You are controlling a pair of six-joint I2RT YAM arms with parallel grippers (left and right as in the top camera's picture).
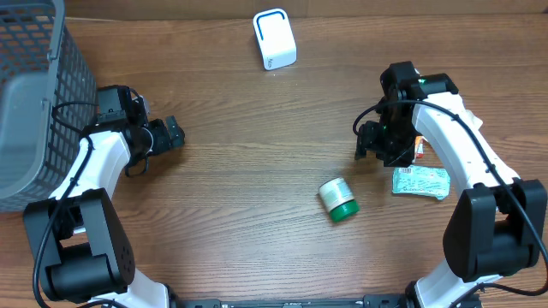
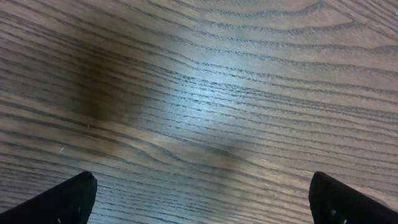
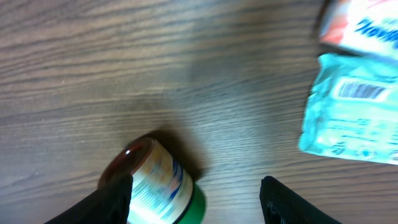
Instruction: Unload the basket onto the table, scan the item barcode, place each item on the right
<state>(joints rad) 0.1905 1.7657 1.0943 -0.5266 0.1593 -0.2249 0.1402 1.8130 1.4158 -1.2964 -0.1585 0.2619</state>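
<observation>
jar [image 1: 339, 199] lies on its side on the table [image 1: 257, 214], with its green cap pointing toward the robot's side. it is near the right gripper [image 1: 374, 141] but not in it. from above, the jar sits a little closer to the robot than the gripper, and more toward the middle of the table.

in the right wrist view the two black fingers are apart. one finger [image 3: 115, 202] is right by the jar and hides a bit of it. i cannot tell if it touches the jar. the other finger [image 3: 292, 205] is well away from the jar, with bare wood in the gap. so the jaws are apart and hold nothing.

a blue pack [image 1: 421, 182] lies flat just beside the right arm, on the far side of the gripper from the jar. its barcode [image 3: 360, 92] faces up. a red and white pack [image 1: 419, 147] lies next to the blue pack, partly under the arm.

the left gripper [image 1: 174, 134] is over on the other side of the table, well apart from the jar. its jaws are wide apart, and its wrist view shows only wood between them.

a gray basket [image 1: 51, 103] stands at the far left corner, next to the left arm. inside it i can see only its own mesh walls and gray floor.

a white box [image 1: 274, 38] stands at the far edge of the table, well apart from the jar and both grippers.
</observation>
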